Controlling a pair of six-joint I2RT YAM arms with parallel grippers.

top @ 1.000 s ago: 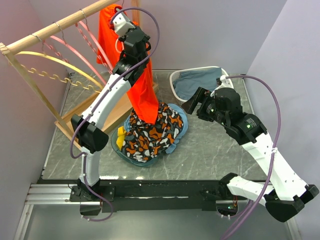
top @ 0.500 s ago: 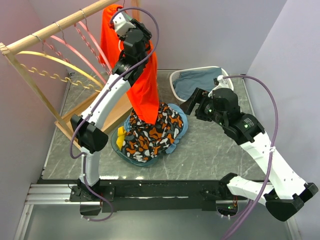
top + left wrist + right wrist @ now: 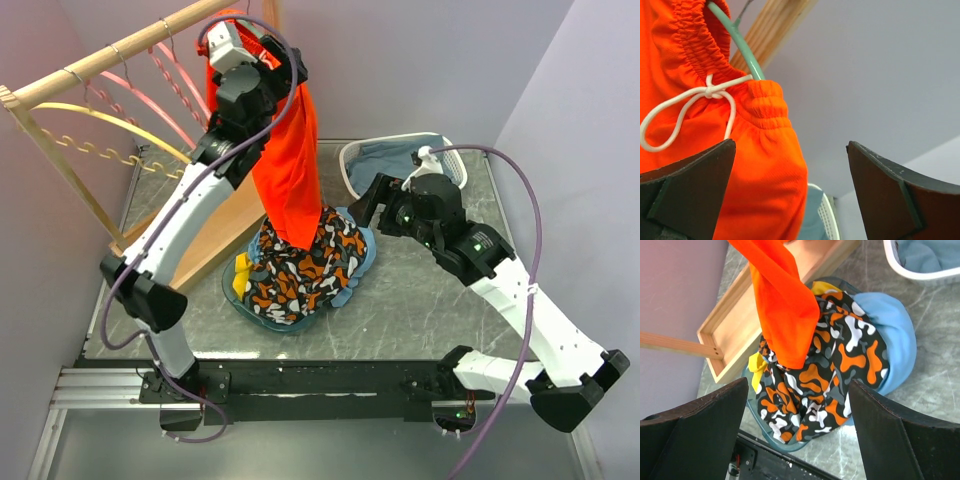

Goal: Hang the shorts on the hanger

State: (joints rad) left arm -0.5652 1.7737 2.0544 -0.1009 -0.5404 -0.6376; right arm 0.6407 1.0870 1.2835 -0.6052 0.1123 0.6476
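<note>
— Left hand [image 3: 288,72]?
— Spread wide, gripping nothing, raised just beside the shorts [image 3: 290,160].
— And the shorts?
— Hung by the elastic waistband over the hanger [image 3: 739,46], under the wooden rail [image 3: 110,60] toward the far left corner of the tabletop [image 3: 420,300]. Lower end reaching down to the patterned garment [image 3: 300,265] mid-tabletop.
— Right hand [image 3: 376,205]?
— Likewise spread wide, empty, hovering right of that garment, near the white basket [image 3: 352,172] by the far edge.
</note>
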